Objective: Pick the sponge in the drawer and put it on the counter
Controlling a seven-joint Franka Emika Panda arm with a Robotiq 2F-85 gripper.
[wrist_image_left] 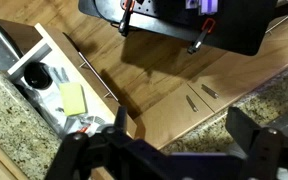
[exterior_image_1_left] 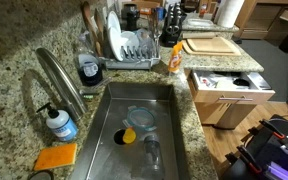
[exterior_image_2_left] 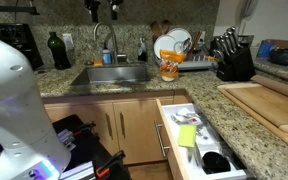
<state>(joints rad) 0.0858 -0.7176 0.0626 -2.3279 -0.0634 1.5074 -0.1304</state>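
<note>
The small yellow sponge lies in the open wooden drawer, among white items. In the wrist view the sponge sits in the drawer at the left. My gripper is open and empty. It hangs high above the cabinet fronts and counter edge, to one side of the drawer and well apart from the sponge. The granite counter runs beside the drawer and around the sink. In an exterior view the drawer stands open, and I cannot make out the sponge there.
A flat orange sponge lies by the steel sink, which holds a round yellow object. A dish rack, knife block and cutting board stand on the counter. My white arm fills the left.
</note>
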